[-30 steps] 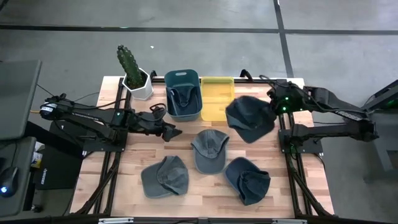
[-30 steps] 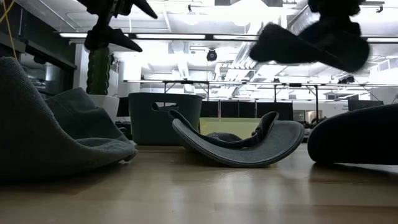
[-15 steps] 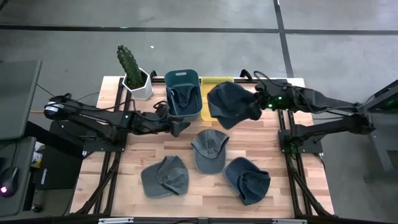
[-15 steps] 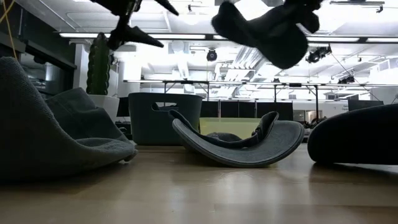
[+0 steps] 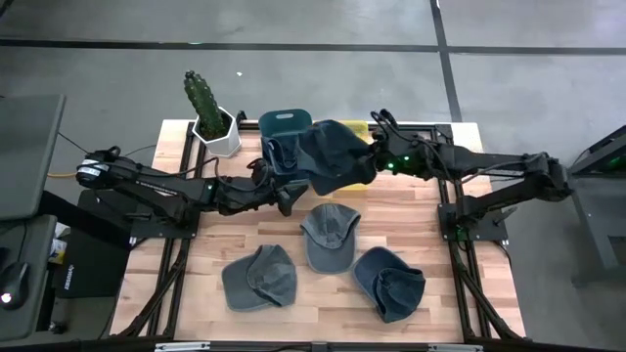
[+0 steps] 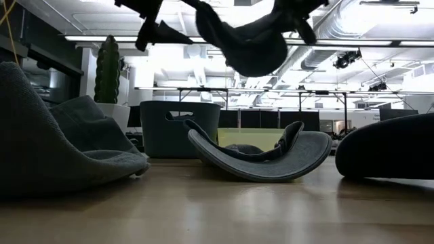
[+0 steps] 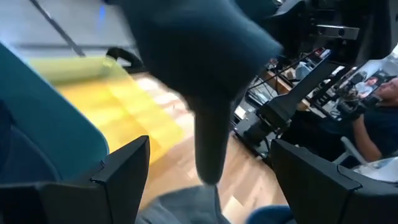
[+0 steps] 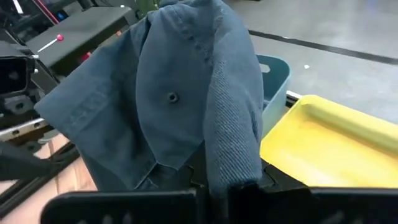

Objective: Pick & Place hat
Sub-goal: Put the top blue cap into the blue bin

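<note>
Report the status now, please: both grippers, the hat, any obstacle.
Right gripper shut on hat, carried in the air at the teal bin. Left gripper open beside it, empty. One hat already in bin; three on table.

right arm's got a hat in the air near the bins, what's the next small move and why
Probably carry the held hat a little further towards the left gripper, then hand it over. The right gripper grips it above the bins' near edge, straddling the teal bin and yellow tray. The left gripper waits open beside the bin.
</note>
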`<state>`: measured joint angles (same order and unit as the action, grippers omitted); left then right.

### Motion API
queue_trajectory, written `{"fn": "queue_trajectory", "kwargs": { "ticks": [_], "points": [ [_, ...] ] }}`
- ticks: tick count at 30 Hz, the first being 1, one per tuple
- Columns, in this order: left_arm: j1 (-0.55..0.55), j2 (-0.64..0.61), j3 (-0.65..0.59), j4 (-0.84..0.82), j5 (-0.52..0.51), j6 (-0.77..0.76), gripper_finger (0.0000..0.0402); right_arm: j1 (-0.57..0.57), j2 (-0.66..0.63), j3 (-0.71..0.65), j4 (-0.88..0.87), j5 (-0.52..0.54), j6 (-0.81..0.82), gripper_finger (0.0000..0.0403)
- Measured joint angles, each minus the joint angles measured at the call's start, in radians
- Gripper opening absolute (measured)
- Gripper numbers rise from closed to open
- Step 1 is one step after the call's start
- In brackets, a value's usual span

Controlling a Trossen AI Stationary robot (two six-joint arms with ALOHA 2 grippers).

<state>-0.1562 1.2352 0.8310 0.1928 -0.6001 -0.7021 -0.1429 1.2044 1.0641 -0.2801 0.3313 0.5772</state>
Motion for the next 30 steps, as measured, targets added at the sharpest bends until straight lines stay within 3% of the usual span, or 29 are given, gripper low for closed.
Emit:
{"fn": "queue_trajectory", "kwargs": {
  "ticks": [18,24,30],
  "points": [
    [0.0,0.067,0.0,0.276,-0.107,0.328,0.0307,-0.01,0.038,0.0,0.093,0.022,0.037,0.0025],
    [0.0,0.09,-0.001,0.272,-0.223,0.346,0.0307,-0.01,0.081,0.0,0.143,-0.01,0.048,0.0025],
    [0.0,0.095,0.0,0.29,-0.231,0.357,0.0307,-0.009,0.131,0.001,0.195,-0.047,0.052,0.0025]
  ]
}}
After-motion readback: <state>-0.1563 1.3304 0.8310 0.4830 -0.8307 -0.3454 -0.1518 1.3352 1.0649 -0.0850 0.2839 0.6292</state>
